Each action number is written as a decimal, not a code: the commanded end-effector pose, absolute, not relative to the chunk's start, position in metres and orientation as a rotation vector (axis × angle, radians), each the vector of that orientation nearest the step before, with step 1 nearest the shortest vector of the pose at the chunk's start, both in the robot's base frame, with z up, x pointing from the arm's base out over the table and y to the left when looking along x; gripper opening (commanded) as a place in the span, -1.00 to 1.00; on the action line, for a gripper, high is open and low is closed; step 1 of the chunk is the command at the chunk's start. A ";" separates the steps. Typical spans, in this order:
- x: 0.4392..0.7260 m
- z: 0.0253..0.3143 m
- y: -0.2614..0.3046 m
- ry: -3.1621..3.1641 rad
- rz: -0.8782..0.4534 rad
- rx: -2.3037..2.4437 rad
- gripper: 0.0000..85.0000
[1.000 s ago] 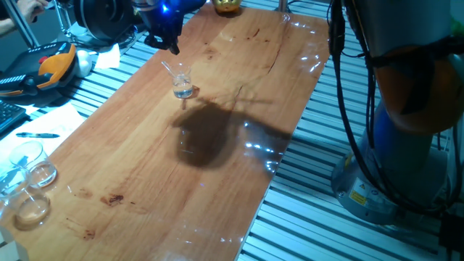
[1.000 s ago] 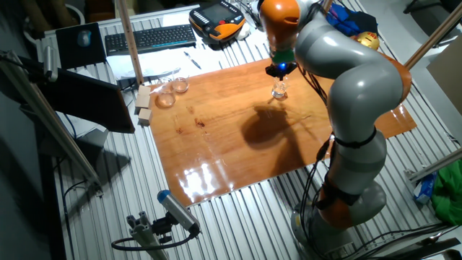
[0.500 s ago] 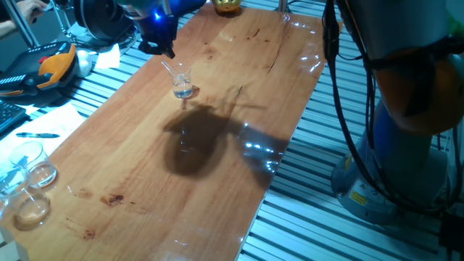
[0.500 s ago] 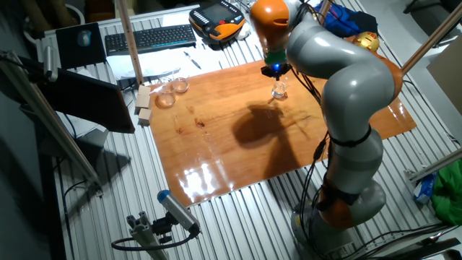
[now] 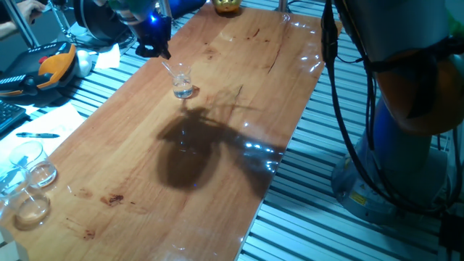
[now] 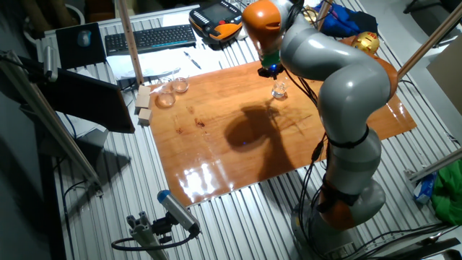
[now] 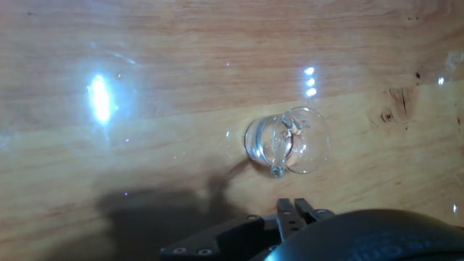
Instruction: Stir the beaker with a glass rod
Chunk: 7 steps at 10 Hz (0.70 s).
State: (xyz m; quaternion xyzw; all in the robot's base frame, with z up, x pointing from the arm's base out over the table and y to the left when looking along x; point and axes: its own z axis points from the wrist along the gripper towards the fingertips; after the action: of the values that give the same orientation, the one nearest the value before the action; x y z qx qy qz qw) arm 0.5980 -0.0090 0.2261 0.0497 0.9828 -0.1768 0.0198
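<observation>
From above, the beaker [image 7: 288, 141] stands on the glossy wooden table [image 7: 145, 58], its round rim seen almost straight down. The glass rod [image 7: 278, 154] leans inside it, one end poking over the near rim. The gripper [image 7: 295, 210] sits just below, fingertips pressed together, apart from the rod. Lamp glare dots the wood.

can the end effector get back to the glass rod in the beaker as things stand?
Probably yes. The end effector hangs just beside the beaker, the glass rod leans out toward it, and nothing lies between.
</observation>
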 end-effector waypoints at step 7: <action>0.602 0.219 -0.011 3.039 -0.554 0.190 -0.20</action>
State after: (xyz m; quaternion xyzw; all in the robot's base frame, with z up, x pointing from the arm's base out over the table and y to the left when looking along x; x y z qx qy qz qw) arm 0.6024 -0.0112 0.2184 0.0609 0.9818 -0.1785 0.0237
